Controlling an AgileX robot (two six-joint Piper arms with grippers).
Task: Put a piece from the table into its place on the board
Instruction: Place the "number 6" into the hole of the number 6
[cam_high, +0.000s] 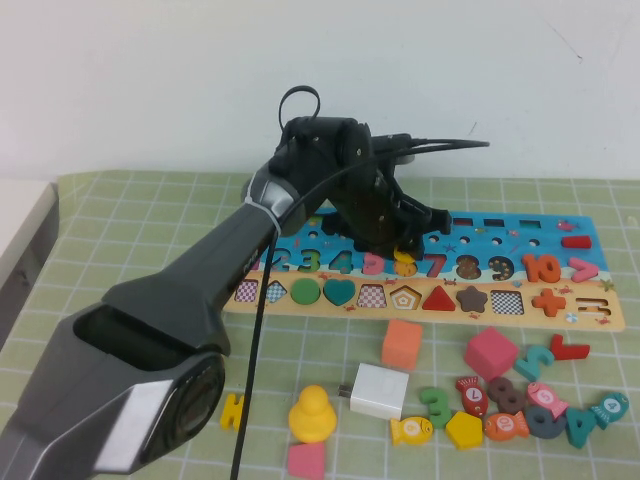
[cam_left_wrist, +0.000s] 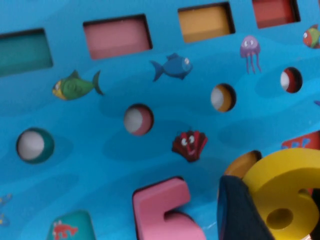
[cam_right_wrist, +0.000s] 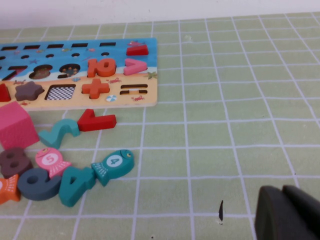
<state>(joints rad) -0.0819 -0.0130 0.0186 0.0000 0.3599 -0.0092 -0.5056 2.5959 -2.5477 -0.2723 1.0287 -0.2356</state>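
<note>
The light green grid-patterned table (cam_high: 130, 215) carries the long blue-and-tan wooden puzzle board (cam_high: 600, 312) beneath the left gripper (cam_high: 405, 250); loose coloured wooden pieces (cam_high: 520, 395) lie nearer the robot than it, the right gripper (cam_right_wrist: 287, 215) above bare mat.

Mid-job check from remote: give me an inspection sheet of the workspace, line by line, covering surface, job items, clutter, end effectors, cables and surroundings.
Surface: table under a light green grid mat.
Board: puzzle board lies flat; blue upper part, tan shape strip below.
Piece: yellow 6 held over the board beside the pink 5; whether it is seated, cannot tell.
Clutter: orange cube, pink cube, white charger, yellow duck, yellow letter H, loose numerals and fish tokens on the mat near the board.
Left end effector: over the board's numeral row, shut on the 6.
Right end effector: high over bare mat, away from the board.
Cables: black cable along the left arm.
Surroundings: plain white wall.
</note>
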